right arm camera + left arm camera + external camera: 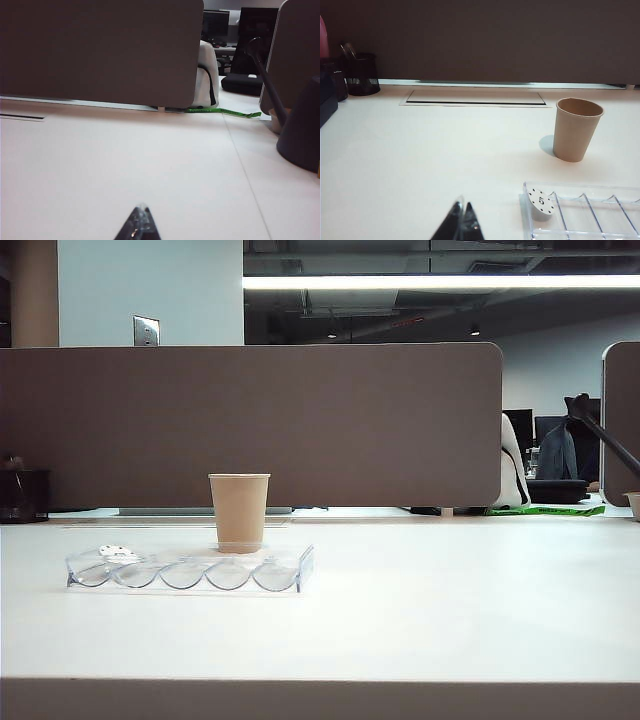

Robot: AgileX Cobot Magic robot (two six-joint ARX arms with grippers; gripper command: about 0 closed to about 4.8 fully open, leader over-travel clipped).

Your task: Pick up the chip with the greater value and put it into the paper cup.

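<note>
The tan paper cup [239, 512] stands upright on the white table, just behind a clear scalloped tray [290, 575]. A white chip marked "5" [541, 202] leans in the tray's end slot [585, 186], near the paper cup [576, 130]. The chip with the greater value is out of view in every frame. My left gripper [462, 206] is shut and empty, well above bare table short of the tray. My right gripper [142, 208] is also shut and empty, over bare table away from the cup. Neither arm appears in the exterior view.
A grey partition [250, 425] runs along the back of the table. A black mesh pen holder [361, 74] stands at the far left, beside a cable slot [475, 97]. A dark rounded base [302, 125] and a green strip [222, 112] lie on the right side.
</note>
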